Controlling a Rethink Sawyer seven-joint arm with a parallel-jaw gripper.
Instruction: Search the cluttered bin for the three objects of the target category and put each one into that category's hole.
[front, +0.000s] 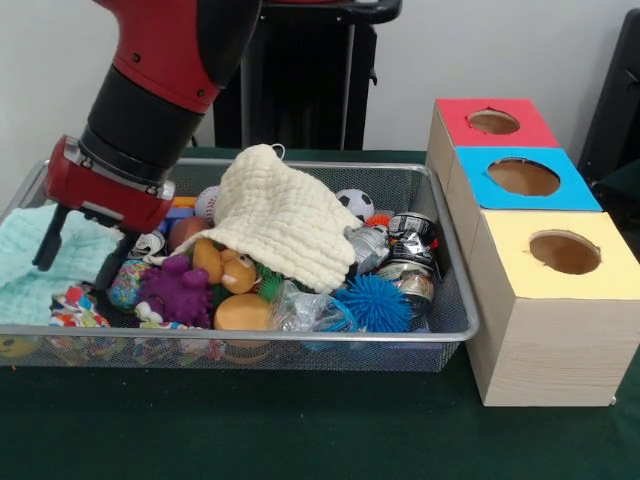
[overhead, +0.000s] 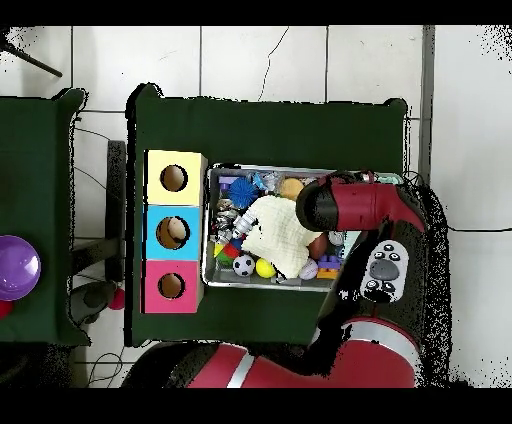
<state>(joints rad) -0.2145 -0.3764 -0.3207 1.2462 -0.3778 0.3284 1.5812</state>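
Note:
The wire mesh bin (front: 240, 337) is full of toys and cloths; it also shows in the overhead view (overhead: 212, 278). My gripper (front: 78, 252) hangs open and empty over the bin's left end, its black fingers (front: 45, 240) just above the mint-green cloth (front: 30, 262). A small bright patterned fabric scrap (front: 75, 308) lies at the front left corner, just below and in front of the gripper. The yellow-topped box (front: 555, 300) with its round hole (front: 565, 252) stands to the right of the bin. In the overhead view the arm (overhead: 350, 205) hides the gripper.
A big cream waffle-weave cloth (front: 285, 215) covers the bin's middle. Around it lie a purple toy (front: 178, 290), a blue spiky ball (front: 375, 303), cans (front: 410, 240) and a small football (front: 354, 203). Blue-topped (front: 522, 177) and red-topped (front: 492, 122) boxes stand behind the yellow one.

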